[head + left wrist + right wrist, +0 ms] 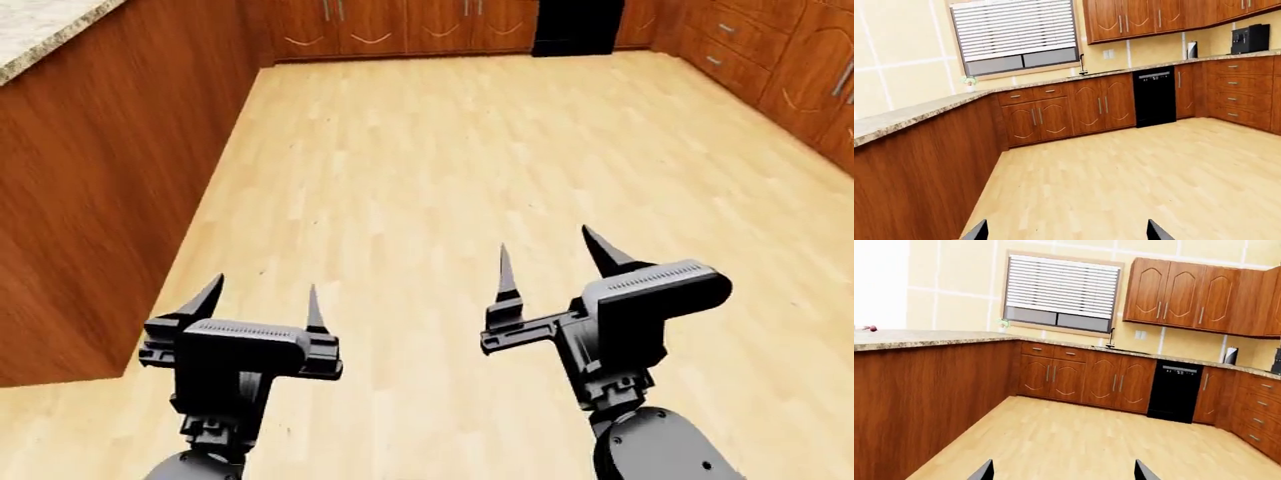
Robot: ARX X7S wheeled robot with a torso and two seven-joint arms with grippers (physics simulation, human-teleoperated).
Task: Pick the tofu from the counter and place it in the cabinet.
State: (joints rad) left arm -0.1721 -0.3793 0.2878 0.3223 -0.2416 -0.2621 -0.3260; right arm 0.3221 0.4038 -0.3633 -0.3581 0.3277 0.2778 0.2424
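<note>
A: Where's the tofu?
B: Not visible. The counter stands at left, with a small red vegetable on it.
A: Grippers?
B: Left gripper and right gripper both spread wide, empty, over bare wood floor.

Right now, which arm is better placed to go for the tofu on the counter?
Left, tentatively: the speckled granite counter lies on the left gripper's side; the right gripper is farther off. Both jaws open, empty. Tofu not visible.
</note>
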